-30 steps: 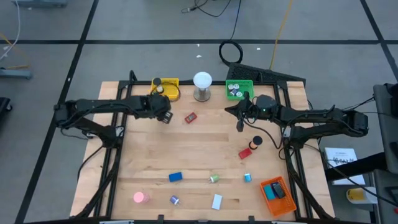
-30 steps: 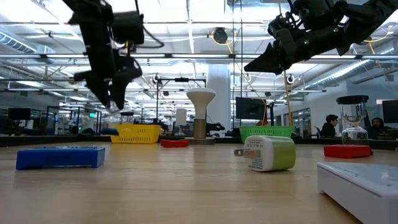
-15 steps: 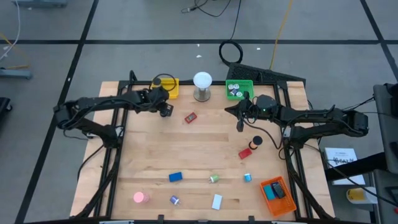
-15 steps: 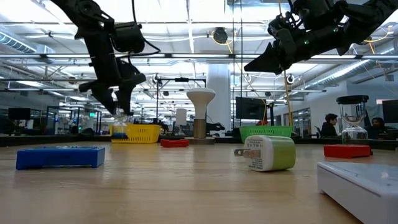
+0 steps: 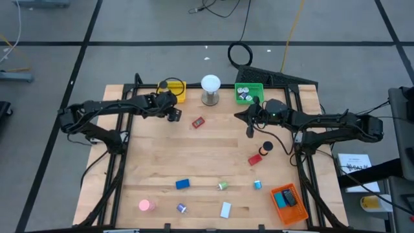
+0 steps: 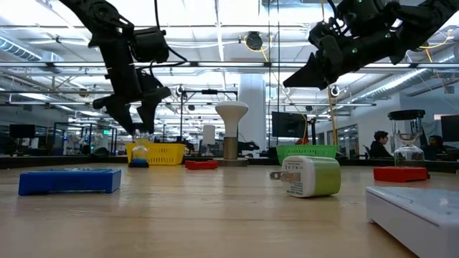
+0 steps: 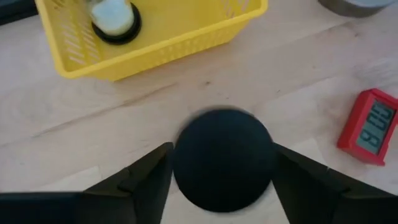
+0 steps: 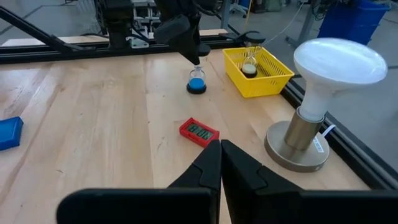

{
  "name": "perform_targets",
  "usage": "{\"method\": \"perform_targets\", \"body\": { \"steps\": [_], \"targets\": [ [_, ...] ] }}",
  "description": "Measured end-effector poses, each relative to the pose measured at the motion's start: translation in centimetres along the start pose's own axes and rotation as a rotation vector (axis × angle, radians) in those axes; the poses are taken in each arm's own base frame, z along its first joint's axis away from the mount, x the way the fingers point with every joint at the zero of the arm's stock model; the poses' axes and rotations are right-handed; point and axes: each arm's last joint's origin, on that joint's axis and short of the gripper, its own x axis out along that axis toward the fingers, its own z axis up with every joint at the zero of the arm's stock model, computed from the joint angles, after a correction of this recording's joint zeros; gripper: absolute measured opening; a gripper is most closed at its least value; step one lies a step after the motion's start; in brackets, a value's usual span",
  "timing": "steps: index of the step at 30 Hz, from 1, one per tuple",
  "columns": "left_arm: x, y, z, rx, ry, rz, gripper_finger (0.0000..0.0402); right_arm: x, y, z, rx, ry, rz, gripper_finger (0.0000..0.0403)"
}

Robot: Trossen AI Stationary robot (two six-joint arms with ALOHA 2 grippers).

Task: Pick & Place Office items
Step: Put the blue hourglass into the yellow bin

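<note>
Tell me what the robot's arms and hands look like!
Both arms are dark, almost black, built from jointed tube-like segments with black cables running along them. The left hand and the right hand each end in two flat, tapered black fingers. Tiny green lights glow on the right arm's wrist.

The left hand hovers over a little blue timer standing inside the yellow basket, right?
Not inside. The blue timer stands on the table beside the yellow basket, just outside its wall, with the left hand over it. The right wrist view shows this.
</note>
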Motion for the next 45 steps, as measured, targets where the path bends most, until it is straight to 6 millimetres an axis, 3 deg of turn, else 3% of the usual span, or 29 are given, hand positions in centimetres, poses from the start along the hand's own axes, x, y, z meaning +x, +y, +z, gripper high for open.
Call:
{"method": "perform_targets", "body": {
  "steps": [6,14,20,27,37,45],
  "targets": [
    [-0.3,-0.2,0.0,0.061,0.02,-0.009,0.0296,0.0,0.0,-0.1,0.008,0.011,0.001,0.0002],
    [-3.5,-0.9,2.8,0.072,0.03,-0.015,0.0341,0.0,0.0,-0.1,0.033,0.014,0.001,0.0002],
    [-4.0,-0.8,3.1,-0.044,0.073,-0.042,0.0348,0.0,0.0,-0.3,0.036,0.031,0.002,0.0002],
    [-2.9,-0.3,2.8,-0.049,0.093,0.001,0.0333,0.0,0.0,-0.3,0.055,0.033,0.002,0.0002],
    [-0.4,-1.1,2.7,-0.009,0.116,0.064,0.0324,0.0,0.0,-0.3,0.055,0.033,0.002,0.0002],
    [0.2,-1.4,2.9,-0.006,0.102,0.048,0.0251,0.0,0.1,-0.3,0.055,0.034,0.003,0.0002]
  ]
}}
